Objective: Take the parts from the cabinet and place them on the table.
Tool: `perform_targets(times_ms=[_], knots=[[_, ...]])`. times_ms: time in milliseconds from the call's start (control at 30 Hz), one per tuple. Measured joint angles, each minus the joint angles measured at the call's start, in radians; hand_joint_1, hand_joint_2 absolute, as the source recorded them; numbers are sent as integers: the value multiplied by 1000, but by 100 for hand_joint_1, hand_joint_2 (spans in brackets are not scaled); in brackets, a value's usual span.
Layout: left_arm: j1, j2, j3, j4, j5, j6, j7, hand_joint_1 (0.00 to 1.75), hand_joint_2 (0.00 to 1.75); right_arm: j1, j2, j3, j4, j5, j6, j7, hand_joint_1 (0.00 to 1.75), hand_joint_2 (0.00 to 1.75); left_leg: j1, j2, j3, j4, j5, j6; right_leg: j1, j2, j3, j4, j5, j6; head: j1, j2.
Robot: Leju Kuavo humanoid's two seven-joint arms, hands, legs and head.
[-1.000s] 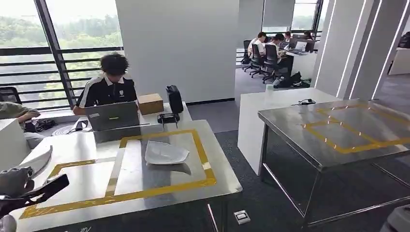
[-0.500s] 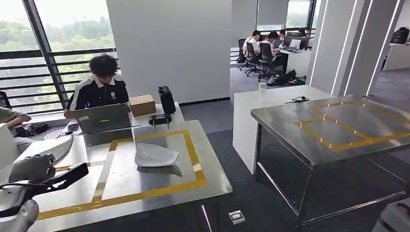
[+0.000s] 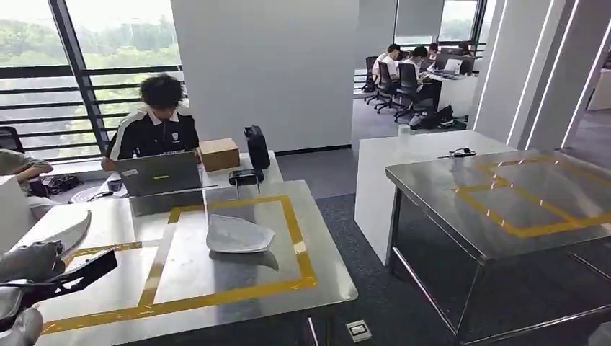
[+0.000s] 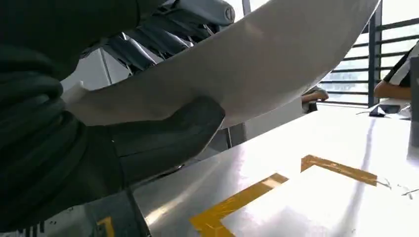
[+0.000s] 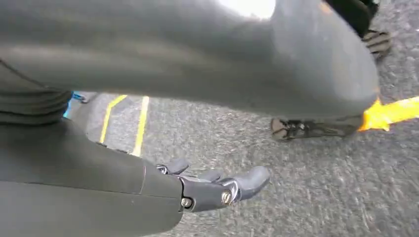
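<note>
Far left, the left robot hand [image 3: 32, 263] has its thumb [image 4: 168, 138] and dark fingers [image 4: 148, 42] clamped around a curved white part [image 4: 237, 64], so it's holding that one, just above the near-left corner of the steel worktop [image 3: 328, 270]. The part pokes up past the hand as a pale blade shape in the head view [image 3: 70, 232]. Moving right, the worktop has yellow tape [image 3: 238, 294] laid out in rectangles, and a second white part [image 3: 240, 236] is lying flat inside the bigger taped box, roughly mid-table, well apart from the held one. Behind that box a person in a dark shirt [image 3: 155, 130] sits at a grey laptop [image 3: 160, 174], with a cardboard box [image 3: 220, 153] just beside it and a black case [image 3: 257, 146] standing upright next to the box. Further right, across a strip of dark carpet, there's a white counter [image 3: 411, 155] and then a second steel worktop [image 3: 504, 209] with its own yellow tape outline. More people [image 3: 407, 61] sit at desks way in the back. The right robot hand [image 5: 217, 187] hangs down over grey carpet, fingers a bit curled but apart, nothing in it.
</note>
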Motion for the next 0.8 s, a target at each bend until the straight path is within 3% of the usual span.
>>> perform_targets(times_ms=[33,67,100,167,200,233,267,333,367,400,433,500,533,567,600,633,700,733,800], knots=[[4,6,0,-2,0,-3,0,175,175,-1,-1,0,0,0,0,0,0,0,12,-3,12,-8,-1,3,-1,2,-1,3,-10,6,0,0],[4,8,0,-2,0,-3,2,175,175,-1,-2,0,0,1,0,0,0,0,10,-5,19,-10,-6,10,0,9,-12,37,-20,6,0,0],[4,9,0,-1,1,-3,2,175,175,-2,-2,0,0,1,2,0,0,0,10,-6,24,-11,-11,16,-1,11,-49,101,-43,5,0,0],[11,11,0,2,3,-6,3,175,175,-2,-4,0,0,1,3,0,0,0,6,-12,33,-10,-22,23,0,12,-153,264,-89,7,0,0],[17,12,0,4,3,-8,3,175,175,-1,-5,0,0,2,3,1,0,0,4,-17,39,-9,-28,25,0,13,-197,317,-90,7,0,0],[24,12,0,5,3,-10,6,175,175,0,-6,0,0,2,3,5,0,0,2,-22,47,-8,-35,25,1,14,-216,316,-61,6,0,0],[29,13,0,5,3,-10,7,175,175,0,-7,0,0,2,3,5,0,0,2,-28,56,-6,-42,23,2,14,-208,267,-12,2,0,0],[30,18,0,5,2,-11,16,175,175,-1,-9,0,0,1,3,10,0,0,1,-32,77,-4,-58,19,7,19,-146,85,112,-11,0,0],[31,19,0,7,2,-11,18,175,175,0,-11,0,0,1,3,14,0,0,4,-32,81,-5,-64,18,10,27,-129,32,126,-19,-1,0],[28,25,0,8,1,-12,19,175,175,-1,-13,0,0,2,3,18,0,0,-3,-36,79,-1,-69,10,12,27,-111,12,112,-21,-2,0],[30,30,0,8,1,-14,21,175,175,-3,-13,0,0,3,3,19,0,0,1,-39,78,-6,-69,3,14,25,-110,10,104,-18,-2,0],[34,37,0,9,0,-17,23,175,175,-3,-13,0,0,4,2,17,0,0,6,-41,83,-12,-70,-9,17,25,-106,3,101,-27,-3,0],[36,44,0,4,0,-18,23,175,175,-6,-13,0,0,6,2,17,0,0,5,-42,84,-11,-77,-15,7,23,-89,-14,105,-33,1,0],[39,50,0,3,0,-18,22,175,175,-5,-13,0,0,7,2,16,0,0,6,-31,85,6,-83,-18,8,23,-76,-23,104,-36,-1,0],[36,55,0,5,0,-18,22,175,175,-5,-13,0,0,8,1,15,0,0,7,-24,62,51,-100,-25,6,23,-66,-26,99,-44,-2,0],[35,62,0,7,1,-18,20,175,175,-6,-14,0,0,8,1,15,0,0,9,-23,14,137,-132,-33,5,23,-58,-27,92,-47,-1,0],[45,68,0,11,3,-18,12,175,175,-6,-14,0,0,8,1,14,0,0,15,-20,-65,266,-169,-43,4,23,-43,-27,78,-46,-2,0],[53,71,0,13,6,-18,7,175,175,-5,-14,0,0,9,1,13,0,0,18,-18,-93,292,-158,-47,2,23,-32,-26,69,-43,-2,0],[58,74,0,14,10,-18,4,175,175,-4,-14,0,0,9,1,11,0,0,24,-13,-71,210,-81,-53,-2,23,-14,-22,53,-36,-2,0]])
